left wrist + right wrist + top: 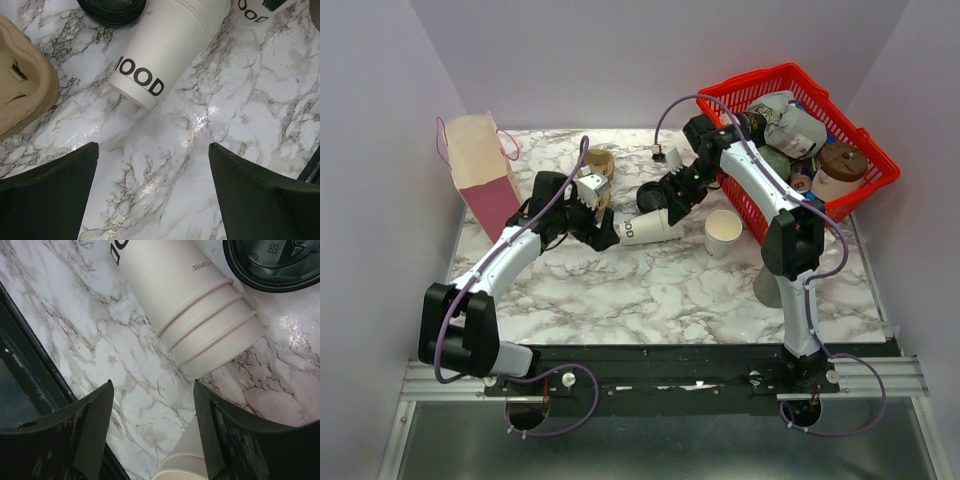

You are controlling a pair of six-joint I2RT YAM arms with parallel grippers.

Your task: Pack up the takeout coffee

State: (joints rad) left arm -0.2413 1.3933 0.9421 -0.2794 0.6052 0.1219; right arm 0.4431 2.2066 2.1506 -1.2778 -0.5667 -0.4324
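The left gripper [154, 147] and the right gripper [152, 385] stand with jaws apart. A stack of nested white paper cups [165, 50] lies just ahead of both.

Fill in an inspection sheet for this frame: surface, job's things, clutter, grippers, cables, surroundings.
Surface: marble tabletop, no spill seen.
Job's things: open white cup upright, unlidded; black lid flat on the marble.
Clutter: cup stack on its side; cardboard carrier; red basket full of oddments.
Grippers: left gripper open over bare marble; right gripper open by the stack's rims; both empty.
Cables: purple cables looped along both arms.
Surroundings: paper bag back left; plain walls.
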